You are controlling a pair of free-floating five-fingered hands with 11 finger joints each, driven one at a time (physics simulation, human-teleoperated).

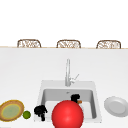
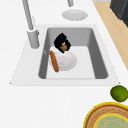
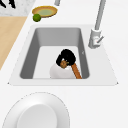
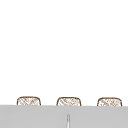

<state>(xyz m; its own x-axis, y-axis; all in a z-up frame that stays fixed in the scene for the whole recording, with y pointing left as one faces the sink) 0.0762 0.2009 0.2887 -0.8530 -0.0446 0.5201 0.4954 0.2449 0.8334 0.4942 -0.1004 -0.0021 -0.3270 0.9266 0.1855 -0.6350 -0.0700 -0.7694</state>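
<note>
Right hand (image 1: 75,97) in sink (image 2: 100,62), fingers curled round brown brush (image 2: 54,61) over white plate (image 2: 65,60); keep strokes flat. Left hand (image 1: 40,110) curled, idle.

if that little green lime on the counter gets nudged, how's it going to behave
The lime looks round and smooth, so it would probably roll rather than slide. It sits beside the yellow-rimmed plate, whose rim might stop it on that side. Toward the left hand and the sink it could roll freely.
</note>
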